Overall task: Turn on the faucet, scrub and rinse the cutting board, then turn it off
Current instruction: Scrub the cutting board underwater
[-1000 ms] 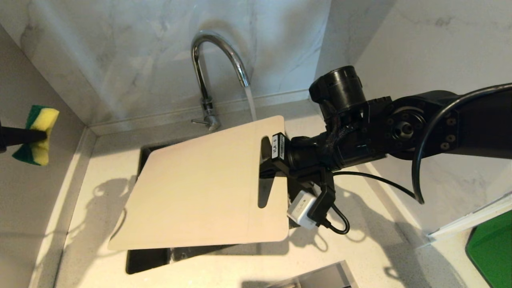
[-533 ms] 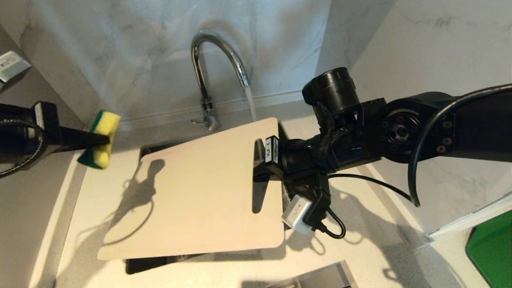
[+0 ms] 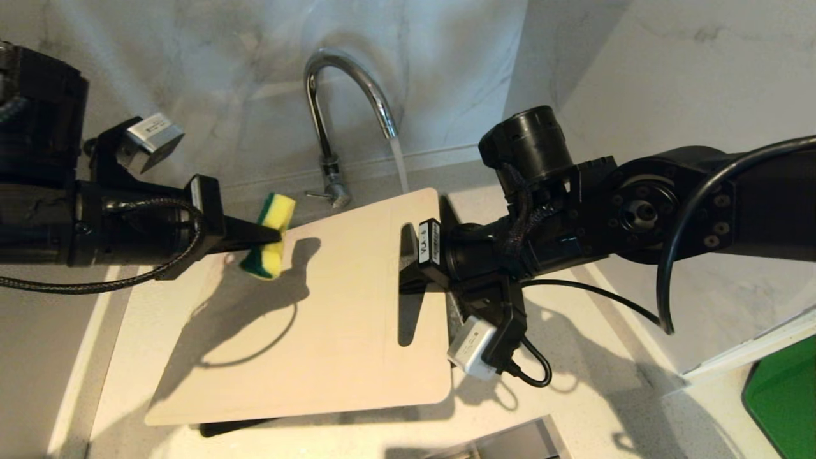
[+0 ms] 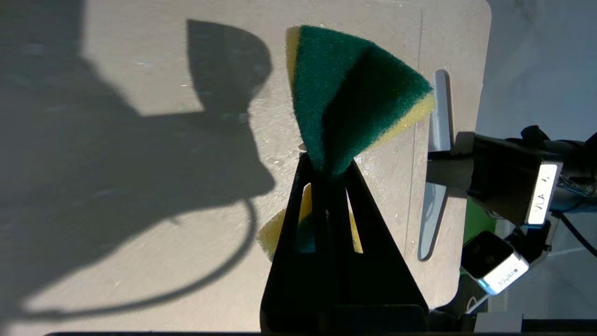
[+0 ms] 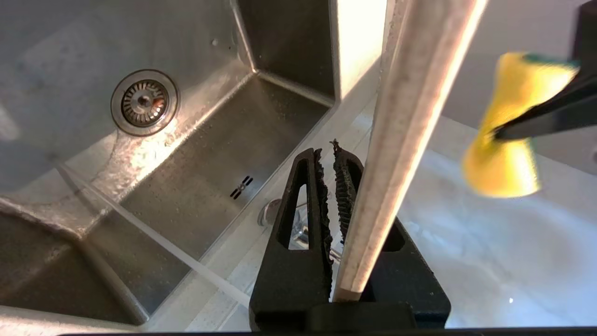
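The chrome faucet (image 3: 347, 95) is running, and a thin stream of water (image 3: 398, 162) falls just behind the far edge of the cutting board (image 3: 319, 306). This beige board is held tilted over the sink by my right gripper (image 3: 411, 255), which is shut on its slotted handle end (image 5: 410, 116). From the left my left gripper (image 3: 274, 237) reaches in, shut on a green-and-yellow sponge (image 3: 271, 236). The sponge hangs just above the board's far left part, and its shadow falls on the board. In the left wrist view the pinched sponge (image 4: 345, 88) fans out beyond the left gripper (image 4: 326, 170), over the board (image 4: 140, 210).
A steel sink (image 5: 210, 154) with a round drain (image 5: 144, 100) lies beneath the board. Marble walls stand close behind and to the left. The pale countertop (image 3: 605, 382) runs to the right, with a green object (image 3: 784, 395) at its far right edge.
My left arm has swung in from the far left with the sponge, from beside the wall to over the board. The board has shifted slightly left and toward me. Water keeps running.
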You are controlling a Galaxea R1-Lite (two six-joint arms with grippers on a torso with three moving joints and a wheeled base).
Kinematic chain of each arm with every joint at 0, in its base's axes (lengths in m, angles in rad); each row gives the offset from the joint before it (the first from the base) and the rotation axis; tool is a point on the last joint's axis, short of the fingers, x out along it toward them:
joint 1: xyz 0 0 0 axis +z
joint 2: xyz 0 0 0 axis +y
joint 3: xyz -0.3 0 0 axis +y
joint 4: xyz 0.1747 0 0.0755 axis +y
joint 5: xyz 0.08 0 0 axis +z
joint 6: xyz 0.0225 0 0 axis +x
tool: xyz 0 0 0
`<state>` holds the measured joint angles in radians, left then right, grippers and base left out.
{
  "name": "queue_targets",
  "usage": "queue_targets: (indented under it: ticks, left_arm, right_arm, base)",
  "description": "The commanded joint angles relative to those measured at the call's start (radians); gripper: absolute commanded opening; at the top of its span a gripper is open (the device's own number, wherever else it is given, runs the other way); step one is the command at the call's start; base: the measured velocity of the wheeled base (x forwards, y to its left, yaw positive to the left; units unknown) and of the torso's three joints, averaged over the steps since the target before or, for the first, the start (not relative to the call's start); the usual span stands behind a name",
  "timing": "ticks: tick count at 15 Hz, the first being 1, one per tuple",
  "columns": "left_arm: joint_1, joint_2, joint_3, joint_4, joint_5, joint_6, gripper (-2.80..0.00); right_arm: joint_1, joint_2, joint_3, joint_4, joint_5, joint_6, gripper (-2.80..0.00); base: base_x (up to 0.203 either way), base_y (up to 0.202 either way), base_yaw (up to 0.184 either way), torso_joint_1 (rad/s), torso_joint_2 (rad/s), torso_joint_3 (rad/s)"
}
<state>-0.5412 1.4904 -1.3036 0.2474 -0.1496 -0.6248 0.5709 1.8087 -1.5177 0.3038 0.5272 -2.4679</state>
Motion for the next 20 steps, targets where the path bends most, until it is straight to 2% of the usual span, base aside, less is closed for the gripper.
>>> queue_targets:
  ticks: [1, 7, 12, 16, 20]
  left_arm:
    - [-0.022, 0.072, -0.038, -0.002, 0.000, -0.012, -2.80]
    - [-0.043, 0.163, -0.164, -0.002, -0.002, -0.098, -2.80]
    - [-0.118, 0.213, -0.226, -0.001, -0.002, -0.112, -2.80]
    - [-0.124, 0.237, -0.209, 0.003, -0.002, -0.116, -2.80]
    - [-0.099, 0.263, -0.154, -0.002, -0.003, -0.115, -2.80]
  right_arm:
    - [0.001, -0.005, 0.007, 0.001, 0.004, -0.014, -2.80]
    - [0.001, -0.006, 0.016, 0.001, 0.004, -0.017, -2.80]
    - [0.001, -0.009, 0.022, 0.001, 0.002, -0.017, -2.80]
    - [0.001, -0.011, 0.024, 0.001, 0.000, -0.017, -2.80]
    - [0.001, -0.011, 0.024, 0.001, 0.000, -0.016, -2.80]
  base:
    - [0.000, 0.000, 0.000, 0.000, 0.00, 0.000]
    - [0.000, 0.000, 0.000, 0.000, 0.00, 0.000]
    - [0.000, 0.000, 0.000, 0.000, 0.00, 0.000]
    - [0.000, 0.000, 0.000, 0.000, 0.00, 0.000]
    - [0.000, 0.000, 0.000, 0.000, 0.00, 0.000]
